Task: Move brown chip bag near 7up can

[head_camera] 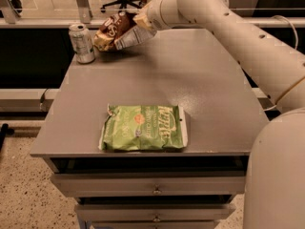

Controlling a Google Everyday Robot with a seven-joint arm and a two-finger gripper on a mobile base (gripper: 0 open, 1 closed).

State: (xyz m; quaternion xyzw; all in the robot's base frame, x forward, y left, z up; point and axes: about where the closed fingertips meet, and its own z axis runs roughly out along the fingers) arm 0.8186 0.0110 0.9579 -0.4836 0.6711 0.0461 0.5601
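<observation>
Holding the brown chip bag (113,30) by its silvery end, the gripper (139,24) sits just beyond the can (81,43), on the side of the can that faces the arm (238,37). It is opening, with the bag still in its fingers. The bag hangs tilted, its tan end drooping toward the can and very near the can's top, though the two look just apart. A shadow on the table (200,85) under the bag suggests it is not yet resting there.

The main risk is the can. It stands upright close to the table's far corner, and the bag's loose end is nearly against it. A little more travel toward the can, or a swing of the crinkly bag on release, could tip it or nudge it off the edge. Letting go from this height could also make the bag slide away from the can, or land on it.

The green bag (143,128) lies flat, well apart from the can near the front edge, and looks clear of trouble.

The bag covers the gripper's fingertips, so how deep the grip goes is hard to judge. The gap between bag and can, and the bag's height over the table, are also uncertain from this angle.
</observation>
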